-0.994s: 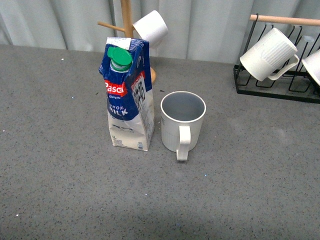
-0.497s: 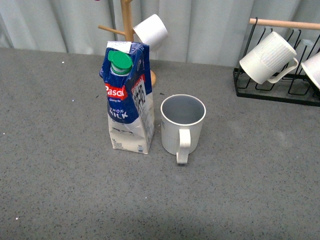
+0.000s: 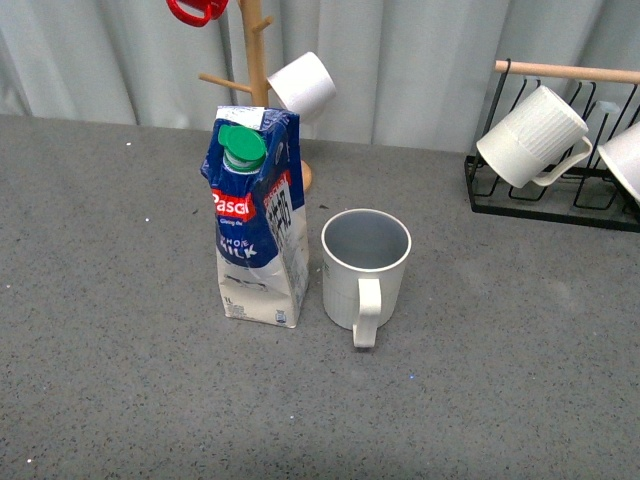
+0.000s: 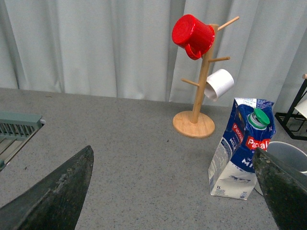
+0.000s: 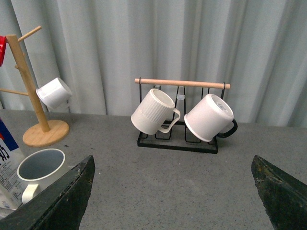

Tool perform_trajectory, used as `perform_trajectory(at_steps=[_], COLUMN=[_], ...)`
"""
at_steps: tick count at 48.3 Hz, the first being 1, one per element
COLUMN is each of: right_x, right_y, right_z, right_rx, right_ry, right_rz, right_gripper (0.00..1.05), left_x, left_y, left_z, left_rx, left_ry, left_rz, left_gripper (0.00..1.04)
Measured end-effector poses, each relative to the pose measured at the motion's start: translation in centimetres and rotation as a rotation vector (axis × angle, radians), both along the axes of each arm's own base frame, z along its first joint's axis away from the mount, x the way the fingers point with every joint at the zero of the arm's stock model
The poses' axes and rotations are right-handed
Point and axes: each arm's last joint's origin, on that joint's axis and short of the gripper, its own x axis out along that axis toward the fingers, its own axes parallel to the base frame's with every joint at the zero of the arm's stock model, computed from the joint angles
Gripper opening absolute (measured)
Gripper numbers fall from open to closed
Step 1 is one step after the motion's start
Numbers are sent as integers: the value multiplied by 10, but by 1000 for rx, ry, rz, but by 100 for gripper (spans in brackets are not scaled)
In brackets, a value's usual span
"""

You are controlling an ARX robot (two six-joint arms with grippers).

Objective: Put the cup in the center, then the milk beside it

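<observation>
The cup point(image 3: 365, 265), off-white and smooth with a grey-blue inside, stands upright at the middle of the grey table, its handle toward me. The milk point(image 3: 255, 225), a blue-and-white carton with a green cap, stands upright just left of it with a narrow gap between them. Neither arm shows in the front view. My left gripper point(image 4: 172, 153) is open and empty, well back from the milk point(image 4: 242, 148) and the cup point(image 4: 288, 153). Over bare table, my right gripper point(image 5: 172, 160) is open and empty, with the cup point(image 5: 41, 167) off to one side.
A wooden mug tree point(image 3: 258, 60) behind the milk carries a smooth white cup point(image 3: 302, 83) and a red cup point(image 3: 200, 10). A black wire rack point(image 3: 550, 190) at the back right holds a ribbed white mug point(image 3: 530, 125). A curtain closes off the back.
The whole scene has slid down a little in the front view, bringing the red cup into sight. Milk and cup keep their places relative to each other.
</observation>
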Motion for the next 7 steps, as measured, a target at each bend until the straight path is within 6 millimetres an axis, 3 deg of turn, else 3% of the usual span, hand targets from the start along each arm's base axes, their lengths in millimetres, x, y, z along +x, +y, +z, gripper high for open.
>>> perform_trajectory(at_steps=[7], right_x=[0], right_y=[0], right_z=[0], right_rx=[0], right_ry=[0], right_rz=[0], right_gripper=[95], left_x=[0], left_y=[0], left_z=[0], left_rx=[0], left_ry=[0], left_rz=[0], left_gripper=[98])
